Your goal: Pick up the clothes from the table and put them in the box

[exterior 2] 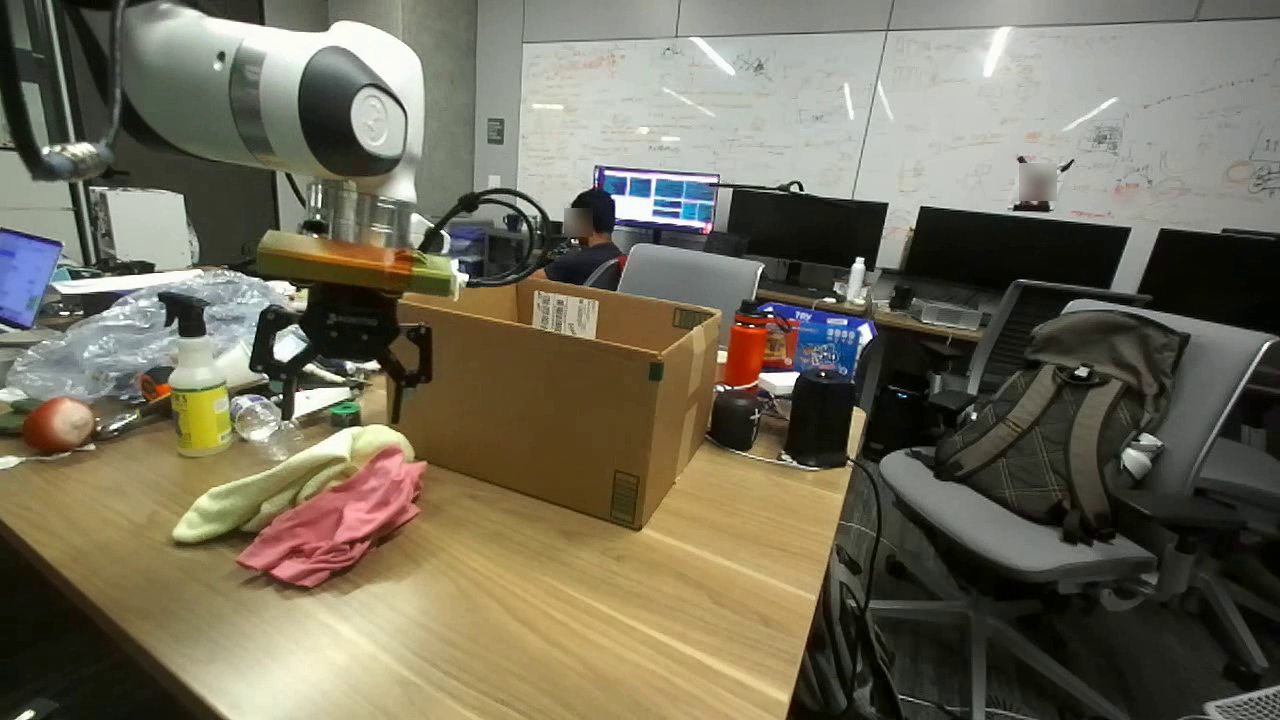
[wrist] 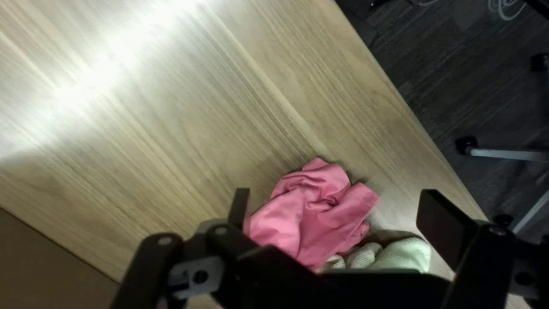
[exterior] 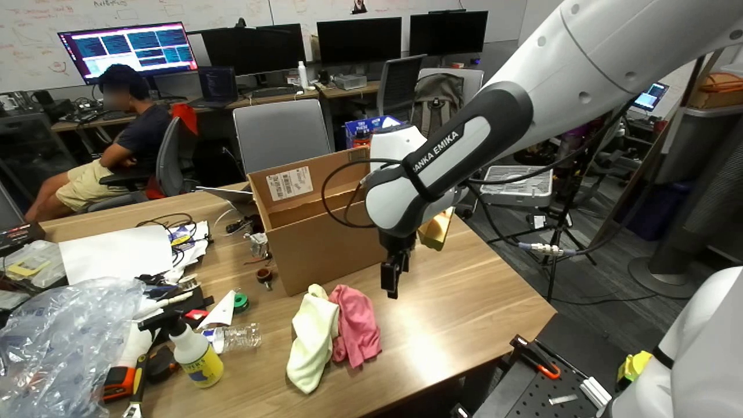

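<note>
I have the claw (exterior 2: pixel 343 400) hanging over the table (exterior 2: pixel 600 610), its jaws spread wide and holding nothing. Through the wrist view I see the pink cloth (wrist: pixel 315 210) lying crumpled, framed between the jaws but lower than they are. In both exterior views it touches the pale yellow-green cloth (exterior: pixel 312 348), the pair just beside the open-topped cardboard box (exterior: pixel 331 255); whether either touches its wall I can't tell.

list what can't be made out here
Box floor: hidden behind its near wall, both exterior views.
Yellow-green cloth: partly hidden by the gripper, wrist view.
Label print: too small, both exterior views.
Seated person's face: blurred, both exterior views.
Laptop: cut off by left edge in an exterior view.
</note>
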